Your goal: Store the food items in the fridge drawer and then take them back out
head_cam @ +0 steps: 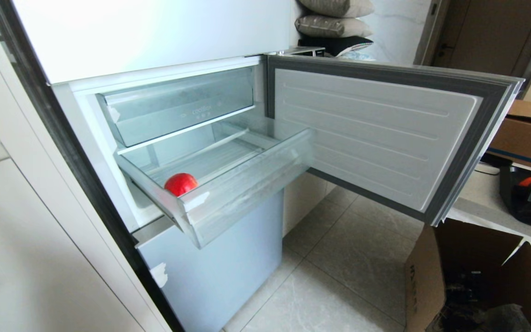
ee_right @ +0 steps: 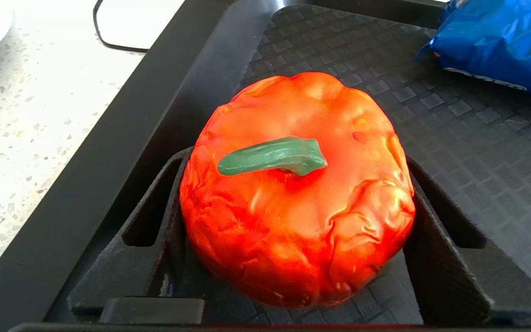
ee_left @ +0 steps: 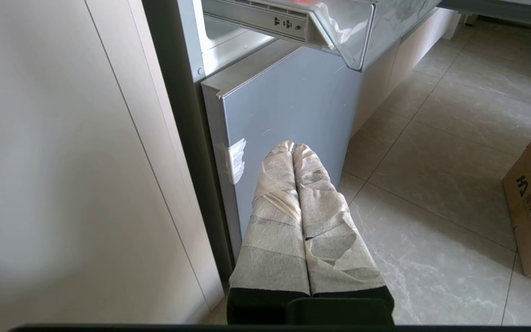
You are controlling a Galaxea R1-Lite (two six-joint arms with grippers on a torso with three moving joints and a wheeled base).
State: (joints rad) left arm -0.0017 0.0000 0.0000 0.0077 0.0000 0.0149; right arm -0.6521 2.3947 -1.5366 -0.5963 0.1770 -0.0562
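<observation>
Orange pepper [ee_right: 297,193] sits on a black tray [ee_right: 122,138], between the right gripper's [ee_right: 293,221] open fingers. Red fruit [head_cam: 180,183] lies in the pulled-out fridge drawer [head_cam: 242,184]. Left gripper [ee_left: 293,148] hangs closed, empty.

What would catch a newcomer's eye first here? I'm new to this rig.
A big orange-red pepper with a green stem sits between the right pincer's fingers on a black tray. A bright red fruit lies in the front left corner of the pulled-out clear drawer, beside the wide-open fridge door.
</observation>
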